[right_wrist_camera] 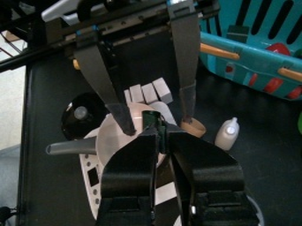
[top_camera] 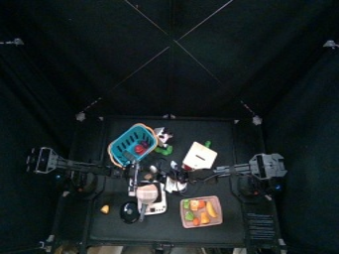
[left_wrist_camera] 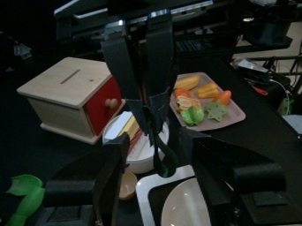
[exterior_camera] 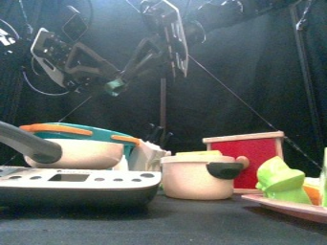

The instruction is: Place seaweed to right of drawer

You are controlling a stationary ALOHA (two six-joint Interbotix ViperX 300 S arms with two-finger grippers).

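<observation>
Right gripper (right_wrist_camera: 160, 132) pinched shut on small green seaweed (exterior_camera: 115, 86); long axis, heading: cannot tell. Left gripper (left_wrist_camera: 154, 168) spread wide, straddling right's tips.

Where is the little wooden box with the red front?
In the top view the wooden drawer box sits right of the table's middle, just behind the food tray; in the front view it stands behind the cream pot.

The middle of the table (top_camera: 93, 223) is crowded. The basket (top_camera: 131, 143), drawer (top_camera: 201, 155), pot (exterior_camera: 201, 175), scale (exterior_camera: 71, 184) and food tray (top_camera: 200, 210) stand close together. The front left corner has open room.
</observation>
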